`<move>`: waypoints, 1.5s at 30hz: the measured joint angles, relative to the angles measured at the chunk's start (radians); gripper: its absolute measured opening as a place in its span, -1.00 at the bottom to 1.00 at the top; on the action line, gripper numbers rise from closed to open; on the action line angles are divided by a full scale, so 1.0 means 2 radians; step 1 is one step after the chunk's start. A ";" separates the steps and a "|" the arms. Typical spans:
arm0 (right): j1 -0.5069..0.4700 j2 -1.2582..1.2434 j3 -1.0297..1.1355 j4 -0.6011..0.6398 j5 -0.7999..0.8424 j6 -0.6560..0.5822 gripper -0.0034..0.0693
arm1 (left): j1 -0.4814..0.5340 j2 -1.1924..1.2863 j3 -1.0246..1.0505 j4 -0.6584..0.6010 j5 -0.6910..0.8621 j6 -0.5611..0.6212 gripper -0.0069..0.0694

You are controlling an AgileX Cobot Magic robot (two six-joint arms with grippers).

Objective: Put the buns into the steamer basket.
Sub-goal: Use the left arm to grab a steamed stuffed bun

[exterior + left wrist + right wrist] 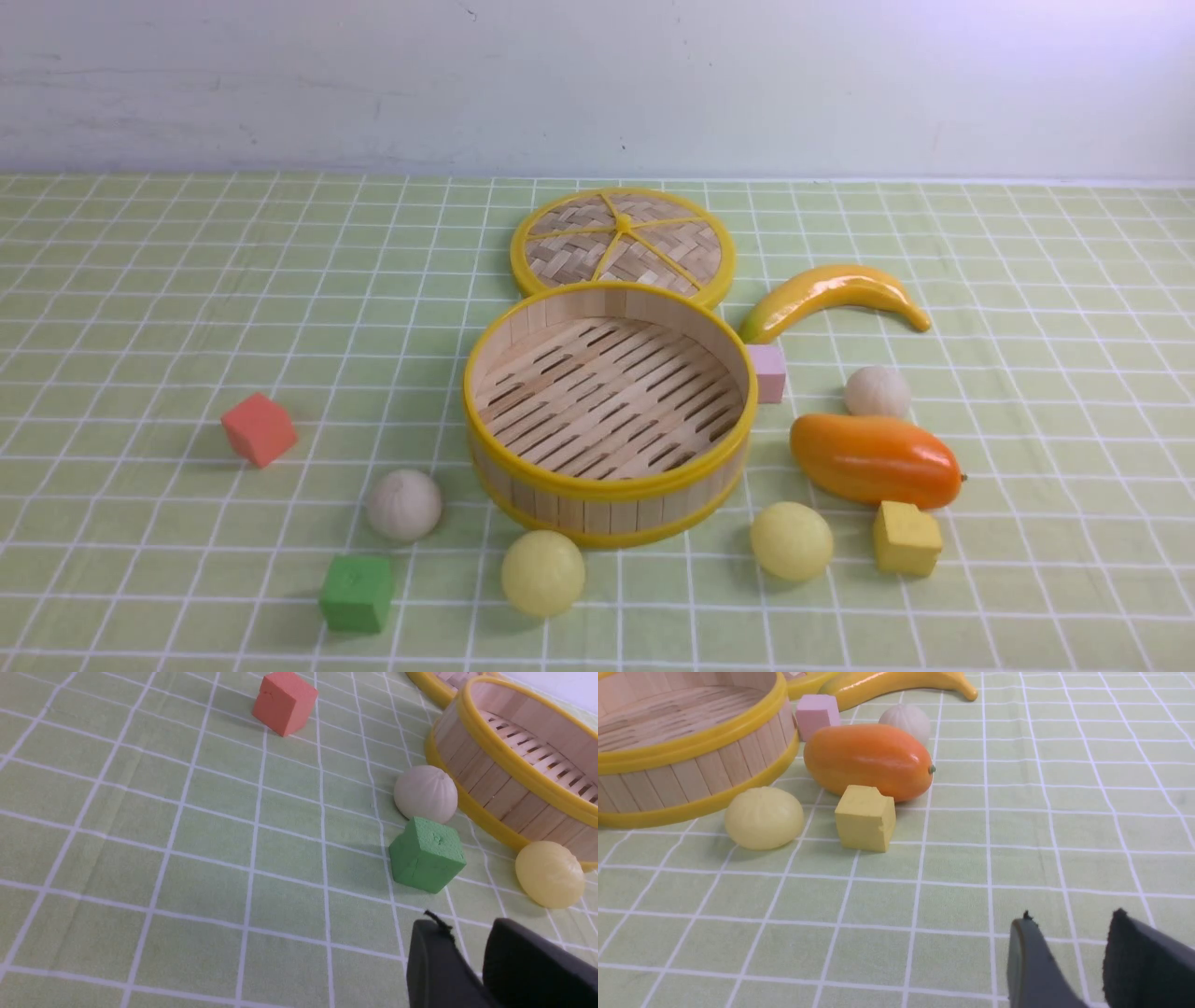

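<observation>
Bamboo steamer basket (611, 485): round, no long axis, upright, mouth up, mid-cloth. Buns on the cloth (140, 280) outside it: left off-white bun (403, 505), right off-white bun (878, 392) behind mango (875, 460), left yellow bun (543, 572), right yellow bun (792, 540). Left gripper (467, 947), right gripper (1069, 942): angled down at the cloth, jaws parted, unloaded.

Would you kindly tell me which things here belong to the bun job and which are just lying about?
Job: steamer basket, left white bun, right white bun, left yellow bun, right yellow bun.
Lying about: lid, banana, mango, red cube, green cube, pink cube, yellow cube.
</observation>
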 joint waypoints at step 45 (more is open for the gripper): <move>0.000 0.000 0.000 0.000 0.000 0.000 -0.24 | -0.035 0.643 -0.490 -0.076 0.302 0.141 -0.85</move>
